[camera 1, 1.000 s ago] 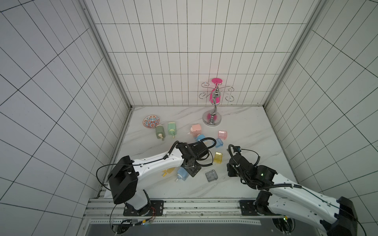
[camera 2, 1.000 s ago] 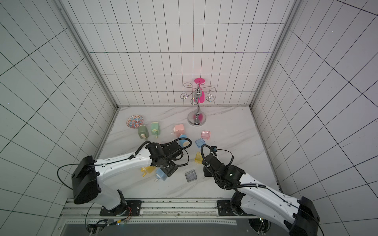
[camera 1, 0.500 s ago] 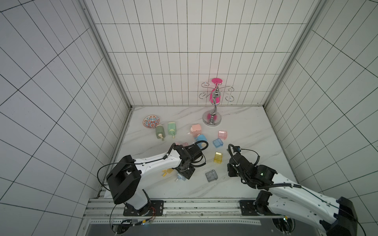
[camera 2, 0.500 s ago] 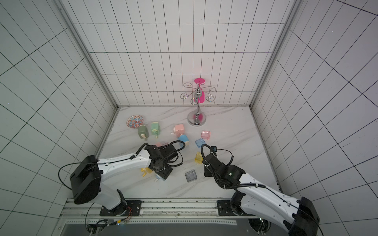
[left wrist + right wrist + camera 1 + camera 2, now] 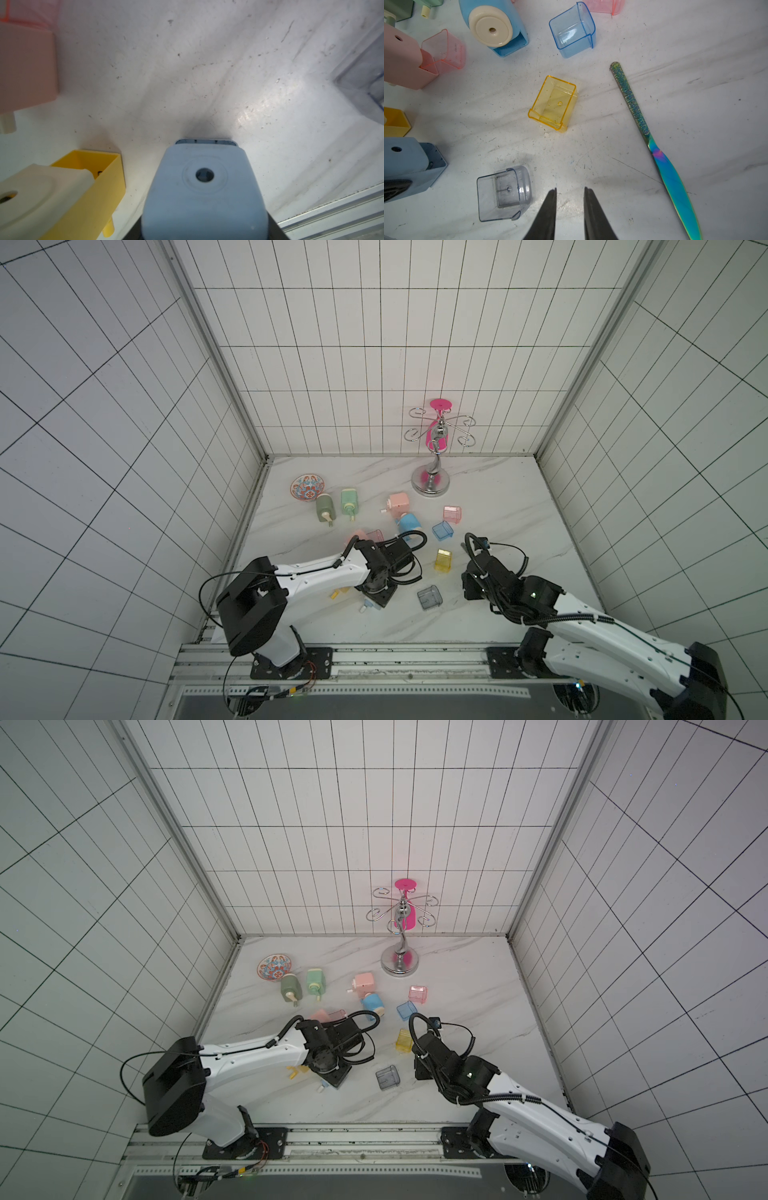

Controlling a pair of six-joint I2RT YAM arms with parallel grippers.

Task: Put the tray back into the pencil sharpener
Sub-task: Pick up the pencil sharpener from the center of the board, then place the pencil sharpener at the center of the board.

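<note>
The left pincer (image 5: 376, 600) is clenched on the grey-blue sharpener (image 5: 204, 187). The right pincer (image 5: 570, 193) is slightly parted and holds nothing. Just beside its tips, the clear grey tray (image 5: 503, 193) lies on the desk (image 5: 612, 166), between both pincers.

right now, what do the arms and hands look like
Left arm and right arm: white shells, black joints and shoulder blocks, with black cables looping by the wrists. A green light glows on the right wrist. The right hand has black tapering fingers; the left hand is black too.
</note>
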